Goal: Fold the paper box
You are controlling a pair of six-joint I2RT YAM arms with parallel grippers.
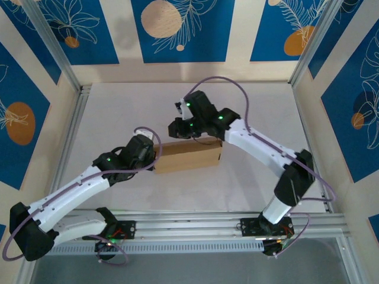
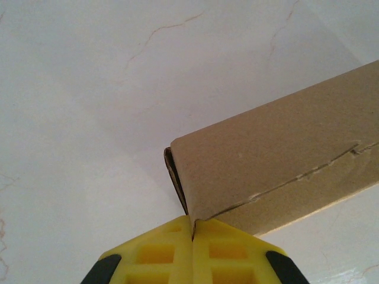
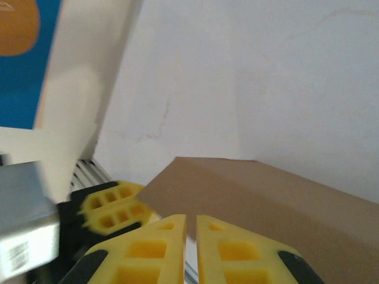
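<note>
A white bench with faint brown veins fills the middle of the overhead frame. Cream walls rise around it. They carry blue panels printed with pale leaves and orange discs along the top and down both sides. Silver aluminium posts slant in from the upper corners. An aluminium rail runs across the bottom, with a slotted white strip just below it.
</note>
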